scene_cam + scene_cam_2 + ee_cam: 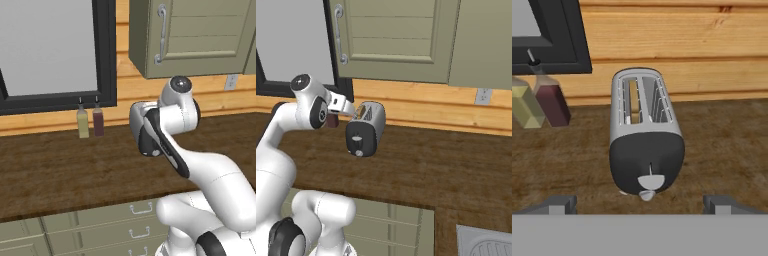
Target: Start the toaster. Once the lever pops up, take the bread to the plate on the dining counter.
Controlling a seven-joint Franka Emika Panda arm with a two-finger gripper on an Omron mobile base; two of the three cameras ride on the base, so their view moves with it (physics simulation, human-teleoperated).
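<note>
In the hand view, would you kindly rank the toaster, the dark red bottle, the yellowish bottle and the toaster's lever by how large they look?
1. The toaster, by far the largest.
2-3. The dark red bottle and the yellowish bottle: they look alike, and the yellowish one is cut off by the frame, so no ranking.
4. The lever, smallest.

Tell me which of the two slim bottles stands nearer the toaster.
The dark reddish-brown bottle. It stands between the yellowish-olive bottle and the toaster, right beside its paler twin below the window frame.
</note>
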